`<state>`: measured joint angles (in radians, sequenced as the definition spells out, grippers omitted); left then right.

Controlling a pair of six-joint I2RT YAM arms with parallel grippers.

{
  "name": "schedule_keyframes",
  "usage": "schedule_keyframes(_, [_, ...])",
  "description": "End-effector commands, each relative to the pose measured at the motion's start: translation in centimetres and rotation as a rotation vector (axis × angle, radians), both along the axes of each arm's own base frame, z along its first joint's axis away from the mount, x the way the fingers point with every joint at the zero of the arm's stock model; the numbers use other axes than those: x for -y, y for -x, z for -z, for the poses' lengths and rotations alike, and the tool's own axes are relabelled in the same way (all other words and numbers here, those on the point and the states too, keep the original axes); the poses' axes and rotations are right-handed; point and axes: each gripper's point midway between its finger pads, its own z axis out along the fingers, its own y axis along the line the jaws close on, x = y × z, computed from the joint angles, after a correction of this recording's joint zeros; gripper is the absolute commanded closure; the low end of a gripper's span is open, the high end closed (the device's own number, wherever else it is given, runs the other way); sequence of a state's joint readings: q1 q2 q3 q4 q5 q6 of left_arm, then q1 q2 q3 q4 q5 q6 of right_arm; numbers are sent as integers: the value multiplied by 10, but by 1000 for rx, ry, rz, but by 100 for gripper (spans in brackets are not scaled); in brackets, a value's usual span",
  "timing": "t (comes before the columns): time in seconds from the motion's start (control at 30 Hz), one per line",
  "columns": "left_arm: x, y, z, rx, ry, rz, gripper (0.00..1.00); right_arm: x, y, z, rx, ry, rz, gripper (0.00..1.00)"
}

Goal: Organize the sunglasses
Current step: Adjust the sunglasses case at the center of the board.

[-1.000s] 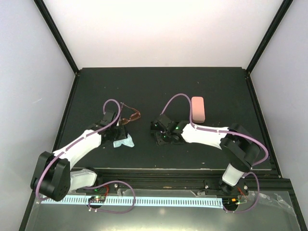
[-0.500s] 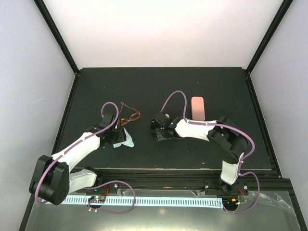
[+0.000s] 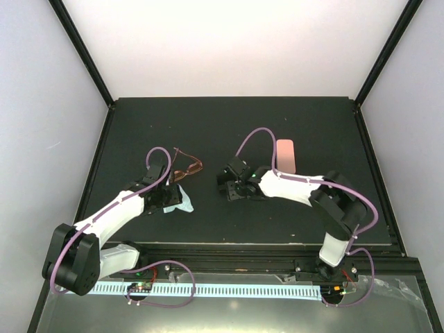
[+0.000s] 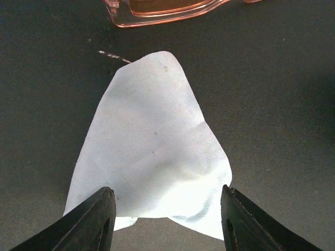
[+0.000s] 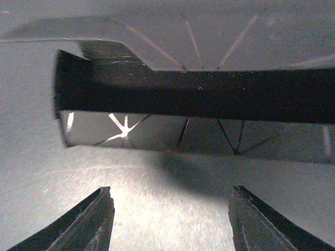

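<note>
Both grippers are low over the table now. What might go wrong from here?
1. The left gripper hangs open right over the pale cloth, with the amber sunglasses just beyond its fingertips; closing here would likely pinch cloth, not glasses.
2. The cloth's tip lies close to the amber frame, so dragging the cloth might shift the glasses.
3. The right gripper is open close to a black oblong object; pushing forward could shove it.

This is a robotics lab test cell: a matte black worktop [image 3: 229, 125] is boxed in by plain white panels [image 3: 236, 48] set in black frame posts [image 3: 80, 50]. The left arm [image 3: 111, 211] and right arm [image 3: 298, 187] are bolted to a rail [image 3: 229, 251] at its near edge, trailing purple cables [image 3: 258, 130] near a bare circuit board [image 3: 141, 286].
</note>
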<state>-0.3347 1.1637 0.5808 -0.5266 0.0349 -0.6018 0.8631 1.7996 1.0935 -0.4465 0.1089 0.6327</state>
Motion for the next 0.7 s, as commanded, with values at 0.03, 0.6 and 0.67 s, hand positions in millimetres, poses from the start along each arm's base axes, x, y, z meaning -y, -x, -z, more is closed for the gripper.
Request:
schedule_keyframes(0.03, [6,-12,-17,46,28,15,44,1,7,-42,52,-70,-64,39])
schedule_keyframes(0.6, [4,-10,-21,64,34,12,44,-6,-49,-26,129,-15,23,53])
schedule_keyframes(0.67, [4,-9,-19,59,33,11,44,-4,-58,-25,148,-13,47,53])
